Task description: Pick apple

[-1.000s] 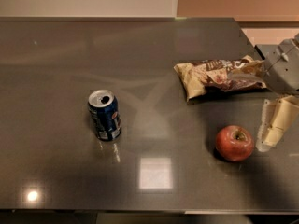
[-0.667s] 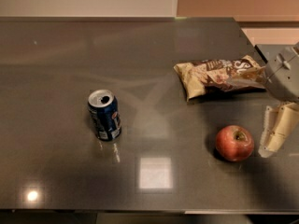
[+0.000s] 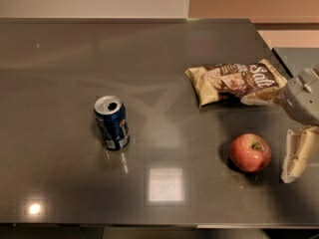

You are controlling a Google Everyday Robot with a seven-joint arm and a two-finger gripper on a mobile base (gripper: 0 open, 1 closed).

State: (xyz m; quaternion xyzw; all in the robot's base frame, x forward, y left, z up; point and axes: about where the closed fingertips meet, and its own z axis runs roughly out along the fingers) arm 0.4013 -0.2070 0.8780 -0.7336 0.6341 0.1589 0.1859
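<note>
Apple [image 3: 250, 152]: round, glossy red-yellow skin.
Gripper [image 3: 298, 154]: cream segmented plastic, at apple's 3 o'clock; spread wide open.
Soda can [image 3: 111, 122]: upright blue metal cylinder, apple's 9 o'clock.

Dim, glare on table [image 3: 165, 184], gripper [image 3: 298, 156] far rt

Apple [image 3: 250, 152] is sitting on the counter [image 3: 75, 59] near its front-right corner, with the gripper [image 3: 298, 156] hanging just right of it at the right edge. Chip bag [image 3: 234, 81] is lying behind the apple. Can [image 3: 111, 122] is standing well left of both.
</note>
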